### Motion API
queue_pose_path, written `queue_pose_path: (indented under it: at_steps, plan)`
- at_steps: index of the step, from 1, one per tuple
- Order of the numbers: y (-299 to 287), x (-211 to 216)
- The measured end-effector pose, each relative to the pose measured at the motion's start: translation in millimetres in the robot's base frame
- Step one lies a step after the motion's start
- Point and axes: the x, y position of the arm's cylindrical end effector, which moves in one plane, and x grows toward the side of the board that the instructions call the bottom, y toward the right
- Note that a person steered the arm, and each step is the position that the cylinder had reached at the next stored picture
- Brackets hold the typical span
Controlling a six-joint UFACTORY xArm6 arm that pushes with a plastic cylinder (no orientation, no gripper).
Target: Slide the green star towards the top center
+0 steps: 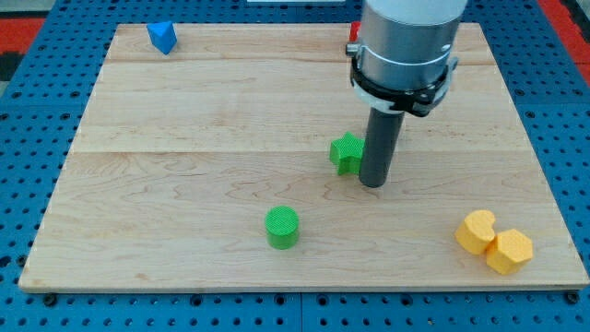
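Note:
The green star (346,152) lies on the wooden board (184,138), a little right of the middle. My tip (372,183) is on the board just to the star's right and slightly below it, touching or almost touching its right side. The dark rod rises from there to the arm's grey body (406,41) at the view's top, which hides part of the board behind it.
A green cylinder (282,227) stands below and left of the star. A blue block (162,37) sits at the top left. Two yellow blocks (478,231) (510,251) touch at the bottom right. A red block (353,33) peeks out left of the arm.

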Motion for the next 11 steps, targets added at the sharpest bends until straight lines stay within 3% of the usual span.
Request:
queue_pose_path:
  at_steps: [2, 3, 4, 7, 11]
  plan:
    - [-73.4, -50.8]
    - [-79.1, -59.8]
    - [-78.9, -41.4]
    - [-79.4, -141.3]
    - [-86.9, -182.5]
